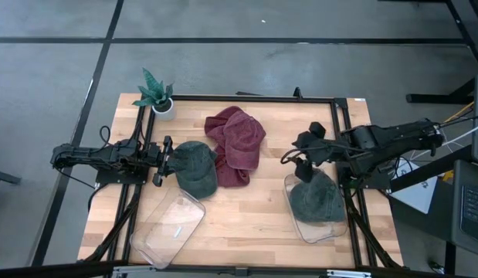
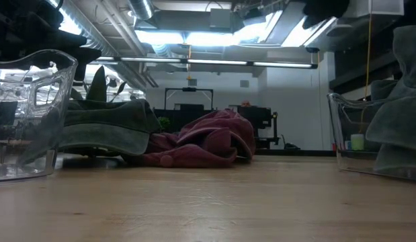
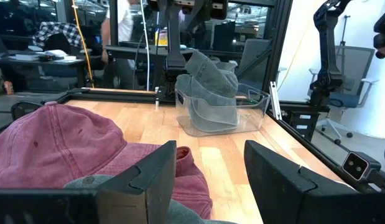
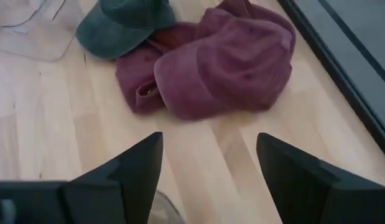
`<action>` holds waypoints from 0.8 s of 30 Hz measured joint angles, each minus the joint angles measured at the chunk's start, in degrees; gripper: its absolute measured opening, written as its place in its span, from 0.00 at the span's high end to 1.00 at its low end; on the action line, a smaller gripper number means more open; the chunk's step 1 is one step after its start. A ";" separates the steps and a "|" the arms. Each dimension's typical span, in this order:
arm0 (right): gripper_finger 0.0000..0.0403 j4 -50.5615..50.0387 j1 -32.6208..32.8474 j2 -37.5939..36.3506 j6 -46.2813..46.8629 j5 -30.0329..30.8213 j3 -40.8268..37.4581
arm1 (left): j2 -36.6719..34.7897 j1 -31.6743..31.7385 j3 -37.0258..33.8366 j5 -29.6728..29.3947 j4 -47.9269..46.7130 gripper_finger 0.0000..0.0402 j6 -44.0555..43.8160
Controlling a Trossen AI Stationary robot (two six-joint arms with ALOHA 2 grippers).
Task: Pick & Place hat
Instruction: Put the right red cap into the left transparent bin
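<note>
A dark green hat [image 1: 196,167] lies on the table left of centre, its crown beside a heap of red hats [image 1: 237,143]. My left gripper [image 1: 163,161] is open and high above this green hat's left edge. In the left wrist view the gripper [image 3: 211,155] has green cloth [image 3: 86,182] under its fingers. A second green hat [image 1: 316,201] sits in the right clear bin [image 1: 335,228]. My right gripper [image 1: 303,158] is open above that bin's far end. In the right wrist view the right gripper [image 4: 209,143] faces the red hats [image 4: 223,62]. My left gripper has its open fingers [image 3: 148,177] level, coming from the table's left, above the left edge of the green hat [image 3: 86,182], which lies flat on the table. The fingers do not touch the cloth.
An empty clear bin [image 1: 167,228] lies at the near left. A small potted plant [image 1: 157,93] stands at the far left corner. A black frame [image 1: 246,97] rims the table. Bare wood [image 1: 246,212] lies between the two bins.
</note>
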 joint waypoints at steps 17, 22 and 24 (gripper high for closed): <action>0.36 20.77 -8.64 14.15 -15.04 -3.32 -0.01 | 0.00 0.00 0.01 0.00 0.02 0.54 0.00; 0.36 27.86 -13.21 19.22 -15.56 -9.46 -0.02 | 0.00 0.00 0.01 0.00 0.00 0.54 0.00; 0.36 30.37 -14.66 21.33 -15.53 -11.28 -0.02 | 0.01 0.00 0.01 0.00 0.01 0.54 0.00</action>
